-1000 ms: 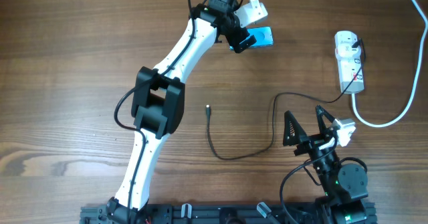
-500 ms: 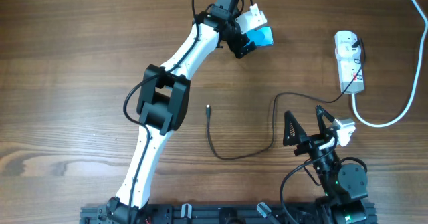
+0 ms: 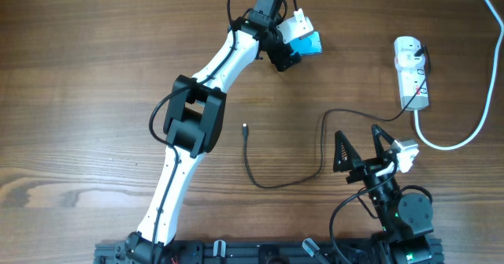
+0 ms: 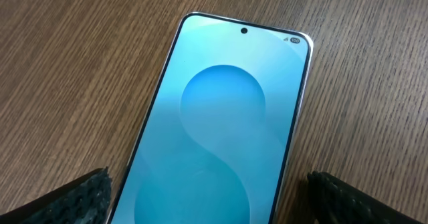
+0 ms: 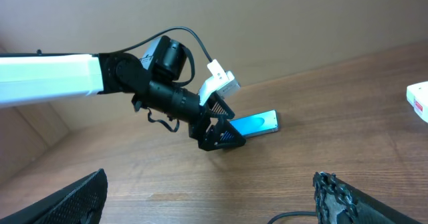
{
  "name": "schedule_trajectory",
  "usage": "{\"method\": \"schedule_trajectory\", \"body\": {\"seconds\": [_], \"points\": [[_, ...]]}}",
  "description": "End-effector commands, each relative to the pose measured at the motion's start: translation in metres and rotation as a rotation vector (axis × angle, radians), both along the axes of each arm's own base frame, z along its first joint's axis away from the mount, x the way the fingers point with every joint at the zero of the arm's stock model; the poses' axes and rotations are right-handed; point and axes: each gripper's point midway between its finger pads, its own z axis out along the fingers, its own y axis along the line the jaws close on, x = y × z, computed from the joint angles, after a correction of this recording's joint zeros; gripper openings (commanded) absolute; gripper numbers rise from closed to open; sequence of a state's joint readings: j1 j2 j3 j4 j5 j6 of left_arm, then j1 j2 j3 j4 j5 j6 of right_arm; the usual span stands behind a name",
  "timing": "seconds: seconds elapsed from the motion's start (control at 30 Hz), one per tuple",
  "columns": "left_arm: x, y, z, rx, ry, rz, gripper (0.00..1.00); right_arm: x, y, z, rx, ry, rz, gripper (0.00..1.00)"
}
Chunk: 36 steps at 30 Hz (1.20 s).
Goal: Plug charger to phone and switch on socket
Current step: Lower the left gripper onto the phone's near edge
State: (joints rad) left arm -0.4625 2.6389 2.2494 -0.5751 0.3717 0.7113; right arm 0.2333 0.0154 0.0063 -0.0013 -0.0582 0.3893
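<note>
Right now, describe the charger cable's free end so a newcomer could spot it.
On the wooden table, find the left arm's bulky black elbow near the middle. Just right of it in the overhead view lies the cable tip, alone on bare wood. It ends the thin black cable, unlike the thick white lead.

White links (image 3: 227, 57), black joints (image 3: 191, 126), thin black cables (image 3: 150, 124); textured black pincer fingers (image 4: 83, 196).

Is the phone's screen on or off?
On: the phone glows bright teal, with status icons lit near its top edge.
</note>
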Motion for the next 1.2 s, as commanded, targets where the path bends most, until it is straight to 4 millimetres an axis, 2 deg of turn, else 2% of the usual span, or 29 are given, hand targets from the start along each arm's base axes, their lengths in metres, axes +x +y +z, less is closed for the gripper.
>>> {"method": "schedule_trajectory", "body": {"seconds": [0.0,0.07,0.17,0.3,0.47,0.77,0.93,1.17], "points": [[-0.001,0.003,-0.026,-0.003,0.048,0.007,1.00,0.000,-0.001,0.003,0.009,-0.011,-0.006,1.00],[-0.003,0.004,-0.037,0.005,0.063,0.007,1.00,0.000,-0.001,0.003,0.009,-0.011,-0.006,1.00],[-0.006,0.005,-0.046,0.010,0.086,0.016,0.94,0.000,-0.001,0.003,0.009,-0.011,-0.006,1.00],[-0.006,0.006,-0.049,0.007,0.099,0.029,0.86,0.000,-0.001,0.003,0.009,-0.011,-0.006,1.00],[-0.006,0.010,-0.050,0.004,0.126,0.058,0.72,0.000,-0.001,0.003,0.009,-0.011,-0.006,1.00],[-0.017,0.018,-0.058,0.043,0.181,0.067,0.71,0.000,-0.001,0.003,0.009,-0.011,-0.006,1.00],[-0.022,0.044,-0.072,0.172,0.220,0.163,0.71,0.000,-0.001,0.003,0.009,-0.011,-0.006,1.00],[-0.034,0.072,-0.083,0.247,0.338,0.330,0.75,0.000,-0.001,0.003,0.009,-0.011,-0.006,1.00]]}}
